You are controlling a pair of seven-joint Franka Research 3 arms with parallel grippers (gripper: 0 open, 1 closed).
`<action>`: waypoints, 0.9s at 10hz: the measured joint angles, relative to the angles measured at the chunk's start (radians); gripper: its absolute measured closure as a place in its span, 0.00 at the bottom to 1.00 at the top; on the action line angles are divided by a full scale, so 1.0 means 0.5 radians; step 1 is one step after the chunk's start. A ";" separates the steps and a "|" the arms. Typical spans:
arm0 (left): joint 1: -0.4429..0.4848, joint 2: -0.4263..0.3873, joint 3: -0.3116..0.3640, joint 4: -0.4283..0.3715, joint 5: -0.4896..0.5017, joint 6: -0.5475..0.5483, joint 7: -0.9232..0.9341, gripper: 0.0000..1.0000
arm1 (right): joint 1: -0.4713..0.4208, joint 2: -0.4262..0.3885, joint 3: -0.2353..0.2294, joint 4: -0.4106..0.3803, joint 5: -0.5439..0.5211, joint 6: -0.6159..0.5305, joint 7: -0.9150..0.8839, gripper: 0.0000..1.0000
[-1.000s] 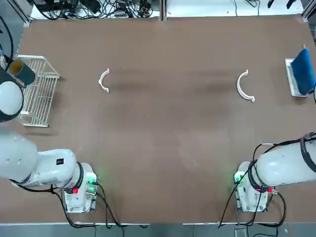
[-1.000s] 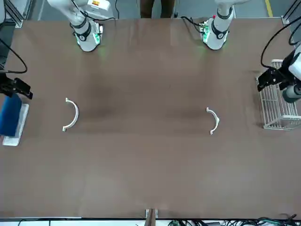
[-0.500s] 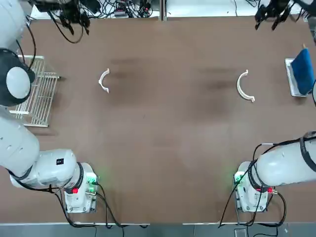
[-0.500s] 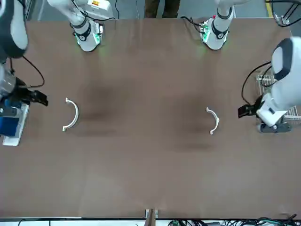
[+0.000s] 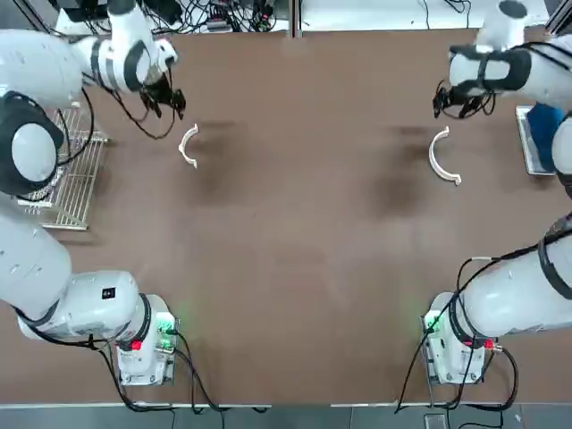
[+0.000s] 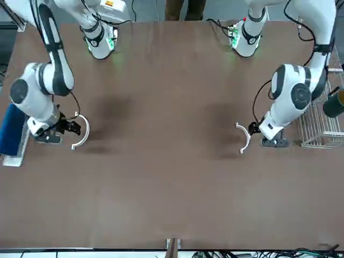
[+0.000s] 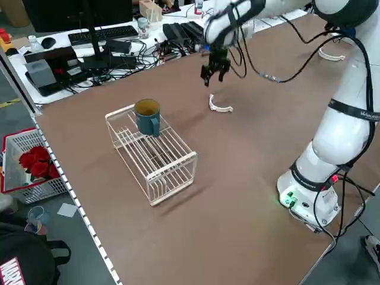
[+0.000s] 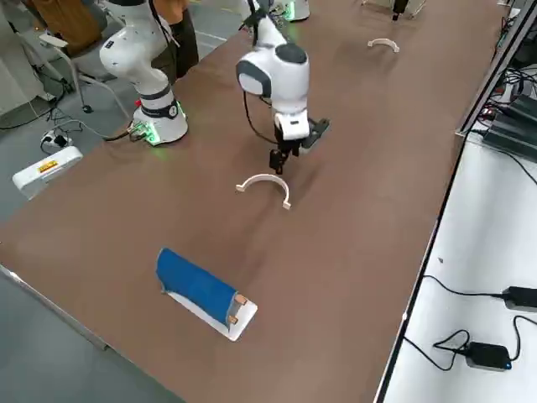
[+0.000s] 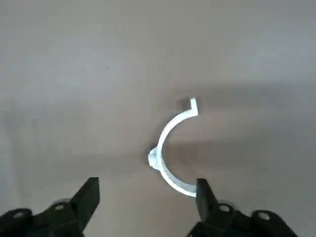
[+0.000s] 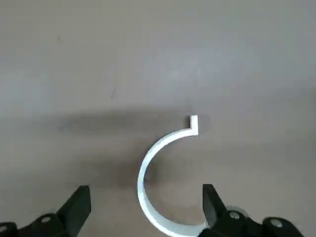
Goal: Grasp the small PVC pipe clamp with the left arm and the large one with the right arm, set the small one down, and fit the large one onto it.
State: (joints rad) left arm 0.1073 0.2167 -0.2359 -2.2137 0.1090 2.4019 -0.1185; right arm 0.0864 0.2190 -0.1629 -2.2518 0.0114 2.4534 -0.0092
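The small PVC pipe clamp (image 5: 188, 146) lies flat at the table's far left, and it also shows in the left wrist view (image 9: 168, 148). My left gripper (image 5: 170, 96) hovers open just beyond and above it, with its fingers (image 9: 89, 197) apart and nothing between them. At the far right lies the large clamp (image 5: 441, 156), seen again from the right wrist (image 10: 144, 170). My right gripper (image 5: 450, 100) hangs open above its far end, holding nothing. Both clamps rest on the table, untouched.
A white wire rack (image 5: 67, 165) stands at the left edge, carrying a teal mug (image 7: 147, 116). At the right edge a blue object (image 5: 545, 134) lies on a white tray. Cables run along the far edge. Brown tabletop stretches between the two clamps.
Both arms have swung in from the table's outer edges and far corners. Each gripper now hovers over its own clamp. The clamps have not moved.
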 joint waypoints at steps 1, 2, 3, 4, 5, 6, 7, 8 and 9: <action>0.001 0.030 0.002 -0.054 0.012 0.073 0.000 0.16 | 0.000 0.102 0.000 -0.059 0.002 0.164 0.000 0.01; 0.003 0.068 0.003 -0.074 0.036 0.135 0.000 0.21 | 0.000 0.194 0.001 -0.150 0.004 0.365 0.001 0.03; 0.005 0.104 0.004 -0.089 0.071 0.181 0.000 0.23 | -0.001 0.274 0.001 -0.217 0.006 0.513 0.003 0.05; 0.005 0.148 0.004 -0.098 0.101 0.219 0.000 0.26 | -0.002 0.333 0.002 -0.240 0.008 0.580 0.004 0.10; 0.005 0.197 0.005 -0.100 0.137 0.256 0.000 0.27 | -0.002 0.342 0.007 -0.240 0.015 0.593 0.008 0.15; 0.006 0.252 0.008 -0.100 0.168 0.291 -0.002 0.29 | -0.003 0.339 0.007 -0.240 0.021 0.590 0.008 0.17; 0.006 0.306 0.011 -0.096 0.202 0.313 -0.007 0.30 | -0.003 0.335 0.008 -0.240 0.023 0.589 0.008 0.22; 0.006 0.352 0.014 -0.086 0.235 0.327 -0.008 0.34 | -0.003 0.331 0.010 -0.240 0.024 0.585 0.009 0.24; 0.008 0.381 0.016 -0.075 0.268 0.332 -0.010 0.40 | -0.003 0.326 0.011 -0.240 0.024 0.584 0.009 0.33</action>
State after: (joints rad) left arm 0.1112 0.4074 -0.2281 -2.2512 0.2432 2.5677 -0.1237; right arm 0.0849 0.3819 -0.1574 -2.3720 0.0232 2.7453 -0.0049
